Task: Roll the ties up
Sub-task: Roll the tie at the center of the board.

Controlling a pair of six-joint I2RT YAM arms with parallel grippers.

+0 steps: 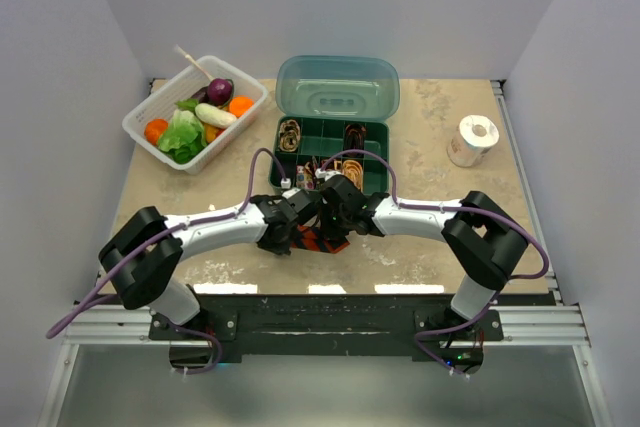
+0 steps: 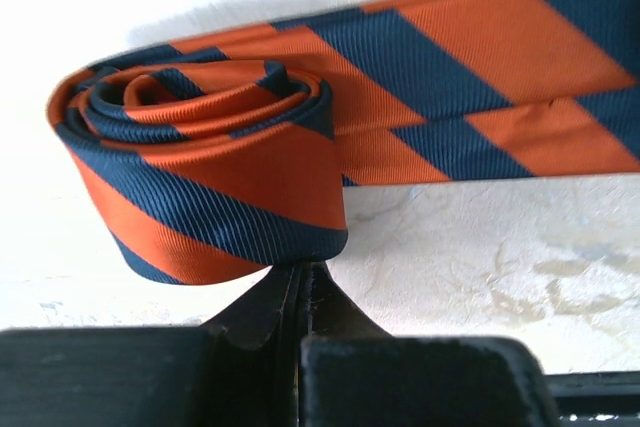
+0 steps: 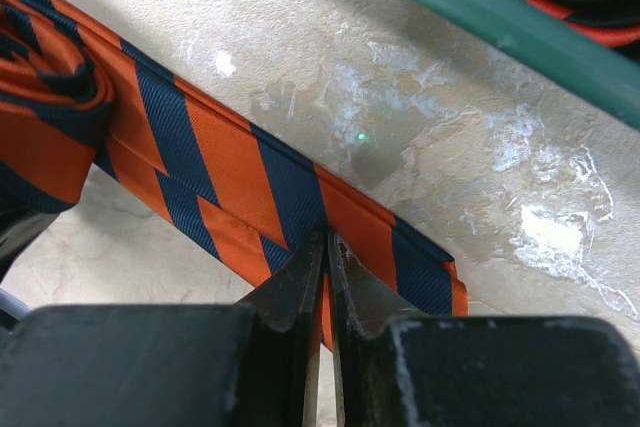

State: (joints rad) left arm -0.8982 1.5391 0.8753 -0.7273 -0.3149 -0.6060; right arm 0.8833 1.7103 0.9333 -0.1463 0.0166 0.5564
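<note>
No writing, label, brand or number can be read in any view — the striped tie [image 2: 200, 197] shows only its woven bands, and the green box lid [image 1: 338, 92] and the white roll [image 1: 472, 140] are too small to show any lettering.

striped tie [image 2: 210, 167]: orange/navy, half coiled, tail flat on tabletop [image 2: 480, 247] | coiled ties [image 1: 291, 135]: in green box [image 1: 273, 169] compartments

Bright overhead light, washed-out tabletop [image 2: 150, 7] glare.
</note>
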